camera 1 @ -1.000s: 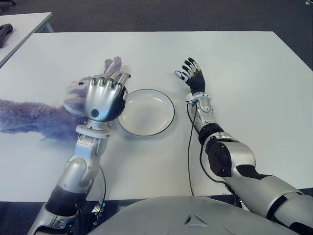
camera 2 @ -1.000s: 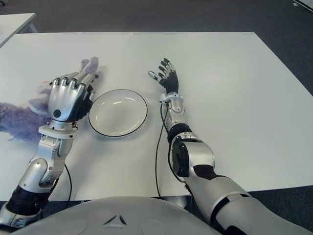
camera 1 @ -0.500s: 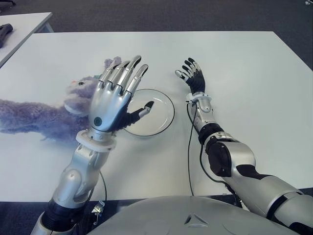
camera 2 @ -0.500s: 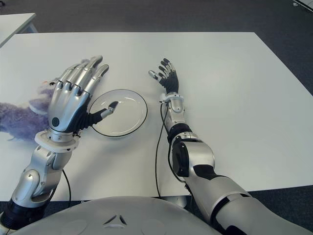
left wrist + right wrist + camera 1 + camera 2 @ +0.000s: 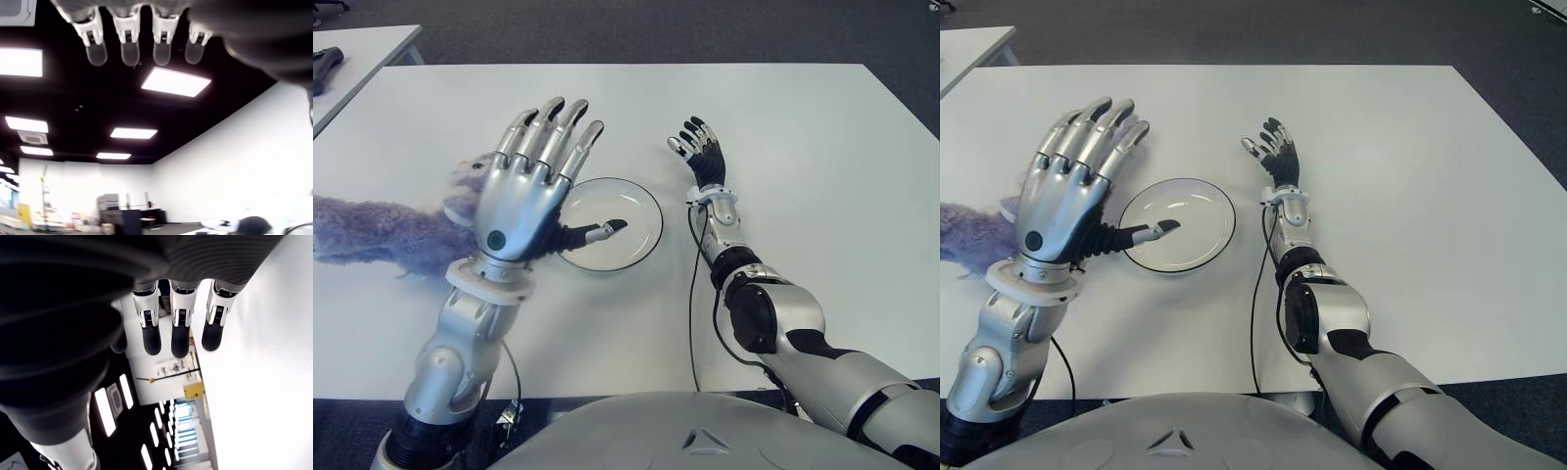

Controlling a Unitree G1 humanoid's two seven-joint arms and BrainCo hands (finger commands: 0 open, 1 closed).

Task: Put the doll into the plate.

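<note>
— White desk point(image 5: 783, 127); on it?
— Left hand point(image 5: 524, 191) raised, fingers spread, holding nothing, thumb over the plate point(image 5: 631, 211). Plate bare. Purple doll point(image 5: 382, 230) lying left of it. Right hand point(image 5: 703, 157) open, empty, right of plate.

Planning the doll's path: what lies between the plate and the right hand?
Only bare white table lies between the plate and the open right hand, in both eye views.

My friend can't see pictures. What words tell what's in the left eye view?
The robot's left hand is raised with fingers spread, holding nothing, between a purple doll and an empty plate on a white table. Its open right hand shows right of the plate.
</note>
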